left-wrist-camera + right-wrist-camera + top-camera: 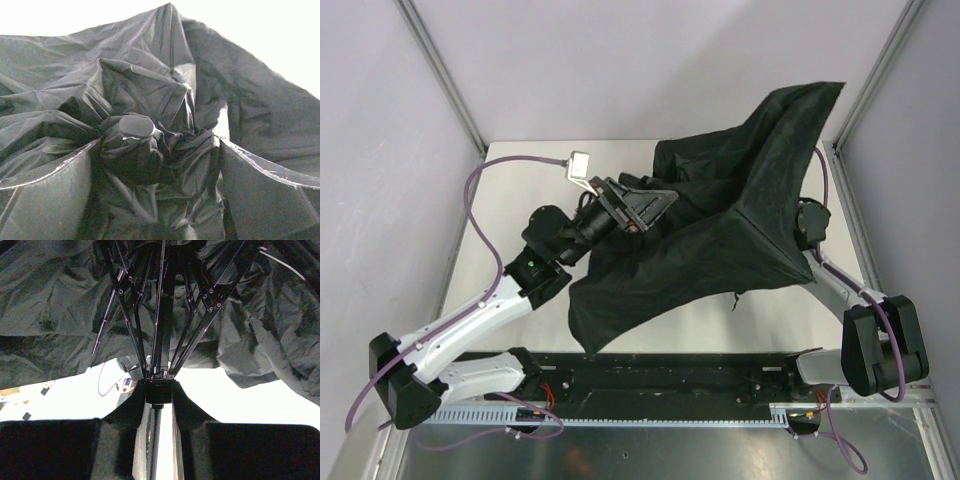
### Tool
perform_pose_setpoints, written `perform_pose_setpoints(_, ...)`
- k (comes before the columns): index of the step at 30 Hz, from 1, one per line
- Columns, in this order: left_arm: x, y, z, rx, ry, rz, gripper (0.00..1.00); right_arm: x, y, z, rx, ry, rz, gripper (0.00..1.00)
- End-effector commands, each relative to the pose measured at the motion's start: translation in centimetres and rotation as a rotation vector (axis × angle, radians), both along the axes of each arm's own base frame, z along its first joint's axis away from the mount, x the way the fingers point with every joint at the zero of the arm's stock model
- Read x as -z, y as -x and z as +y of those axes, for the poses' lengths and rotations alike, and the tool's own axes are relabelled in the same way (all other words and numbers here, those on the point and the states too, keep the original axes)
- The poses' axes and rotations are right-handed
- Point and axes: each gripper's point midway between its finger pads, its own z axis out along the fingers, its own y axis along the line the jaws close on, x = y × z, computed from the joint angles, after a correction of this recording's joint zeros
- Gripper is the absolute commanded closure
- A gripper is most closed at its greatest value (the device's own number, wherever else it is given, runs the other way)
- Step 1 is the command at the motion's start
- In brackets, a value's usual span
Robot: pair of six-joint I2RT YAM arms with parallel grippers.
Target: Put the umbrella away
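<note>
While half-open over the surface (520, 160), black umbrella (720, 230) held up between both arms. Left tool (160, 155) open around the bunched canopy top; right tool (159, 405) closed around the shaft below the runner. Looks light, floppy, slippery fabric; thin ribs (127, 315) probably fragile. Best gripped at shaft, not cloth.

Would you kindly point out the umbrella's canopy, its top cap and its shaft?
umbrella canopy (720, 230): top external view, the draped black fabric.
top cap (136, 126): left wrist view, its flat round end.
shaft (159, 440): right wrist view, the shiny metal rod.
</note>
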Motion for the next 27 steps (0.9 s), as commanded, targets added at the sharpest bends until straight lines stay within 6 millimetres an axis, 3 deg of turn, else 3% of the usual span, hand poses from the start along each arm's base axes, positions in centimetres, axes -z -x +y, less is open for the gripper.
perform_pose_setpoints(1,-4.0,1.1,-1.0,0.103,0.1,-0.098,0.03,-3.5,3.8,-0.2,-0.055,-0.063,-0.329,1.0)
perform_pose_setpoints(4,-3.9,0.5,-0.7,0.1,0.101,-0.118,0.23,-3.4,4.0,-0.2,-0.061,-0.052,-0.323,1.0)
perform_pose_setpoints(8,-4.6,0.5,-0.1,0.098,0.122,-0.177,0.77,-3.8,3.5,-0.1,-0.035,-0.064,-0.292,1.0)
perform_pose_setpoints(9,-4.7,0.4,0.2,0.091,0.125,-0.186,0.86,-3.9,3.1,-0.1,-0.012,-0.073,-0.271,0.95)
perform_pose_setpoints(10,-5.0,0.4,0.4,0.083,0.13,-0.196,0.93,-3.9,2.4,-0.1,0.025,-0.082,-0.242,0.81)
perform_pose_setpoints(14,-6.0,0.8,1.7,0.047,0.155,-0.244,1.0,-3.3,-1.4,-0.4,0.29,-0.077,-0.101,0.32)
perform_pose_setpoints(16,-6.7,1.1,2.6,0.023,0.169,-0.265,1.0,-2.0,-2.2,-0.4,0.404,-0.015,-0.07,0.21)
perform_pose_setpoints(20,-7.7,1.7,4.1,-0.014,0.194,-0.293,1.0,0.6,-1.5,-1.0,0.535,0.088,-0.015,0.15)
perform_pose_setpoints(27,-8.0,2.5,4.5,0.042,0.227,-0.264,1.0,2.4,2.0,-0.3,0.545,0.102,-0.01,0.18)
